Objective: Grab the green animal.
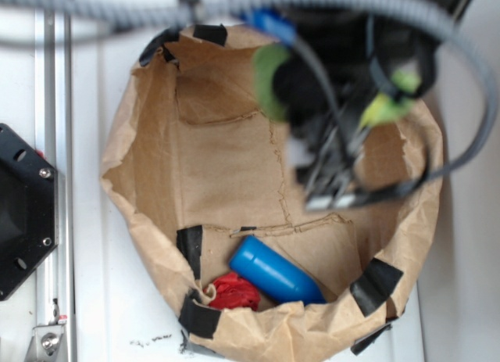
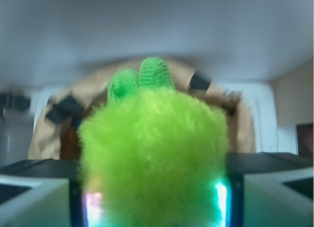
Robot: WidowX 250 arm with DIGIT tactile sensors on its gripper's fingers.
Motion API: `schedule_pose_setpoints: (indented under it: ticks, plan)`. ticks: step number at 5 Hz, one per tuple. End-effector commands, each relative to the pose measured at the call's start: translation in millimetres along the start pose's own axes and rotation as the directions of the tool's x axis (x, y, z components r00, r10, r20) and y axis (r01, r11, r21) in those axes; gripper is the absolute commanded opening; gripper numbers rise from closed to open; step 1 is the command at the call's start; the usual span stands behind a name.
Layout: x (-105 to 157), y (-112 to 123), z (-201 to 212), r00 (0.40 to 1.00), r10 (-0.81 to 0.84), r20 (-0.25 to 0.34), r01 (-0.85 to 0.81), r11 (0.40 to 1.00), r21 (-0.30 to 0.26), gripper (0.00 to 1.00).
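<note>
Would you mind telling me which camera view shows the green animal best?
The wrist view: the green animal fills the frame, its fuzzy lime body between the gripper fingers. The exterior view shows only blurred green patches beside the dark arm above the paper bag.

One green animal (image 2: 153,158), one blue bottle (image 1: 275,271), one red ball (image 1: 233,292), one paper bag (image 1: 141,120).

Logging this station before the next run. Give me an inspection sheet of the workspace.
Surface: white table, carrying an open brown paper bag patched with black tape.
Job's things: green animal sits between the end effector's fingers, raised above the bag.
Clutter: blue bottle and red ball lie in the bag.
Grippers: end effector closed on the toy.
Cables: grey hose loops overhead.
Surroundings: metal rail and black mount beside the bag.
</note>
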State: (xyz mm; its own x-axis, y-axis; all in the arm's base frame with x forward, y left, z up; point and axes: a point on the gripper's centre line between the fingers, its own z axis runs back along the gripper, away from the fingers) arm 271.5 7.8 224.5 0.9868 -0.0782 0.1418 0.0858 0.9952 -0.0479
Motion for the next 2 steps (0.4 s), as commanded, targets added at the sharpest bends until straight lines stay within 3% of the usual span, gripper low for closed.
schedule_pose_setpoints:
  ticks: [1,2]
  plan:
    - [-11.6,-22.6,12.6,0.999,-0.041,0.034,0.039,0.998,0.053,0.0]
    - [-11.8,-22.5,11.0,0.999,-0.022,0.032,0.02,0.998,0.063,0.0]
